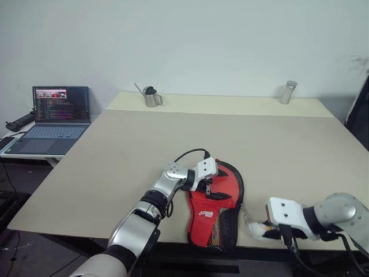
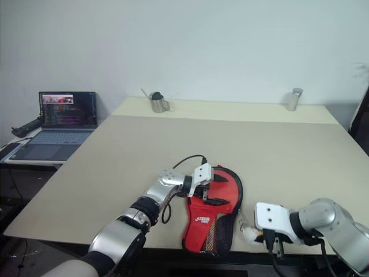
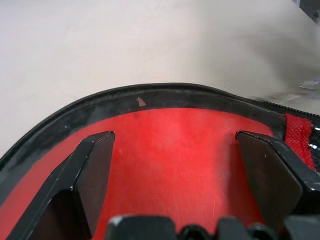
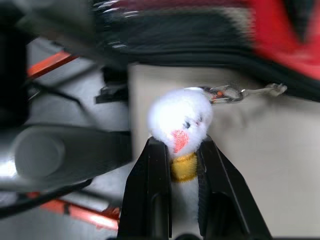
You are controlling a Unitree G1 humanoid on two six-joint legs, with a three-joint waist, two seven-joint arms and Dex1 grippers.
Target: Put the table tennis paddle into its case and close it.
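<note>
The case [image 1: 216,208] lies at the table [image 1: 115,173] near edge, at 6 o'clock; left gripper [image 1: 209,188] spread over it. Right gripper [image 4: 176,167] pinches a white charm [image 4: 181,122] (chained to zipper). Laptop [image 1: 53,118] at 10 o'clock, cup [image 1: 152,97] at 12. Paddle hidden inside.

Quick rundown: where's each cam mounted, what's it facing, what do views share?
Left eye, right eye: head, looking down over the table; both arms, case, laptop.
Left wrist: along the open left tool, resting on the case's red face.
Right wrist: along the right tool, shut on a white plush charm chained to the case's zipper.
Shared: the case shows in all views.
</note>
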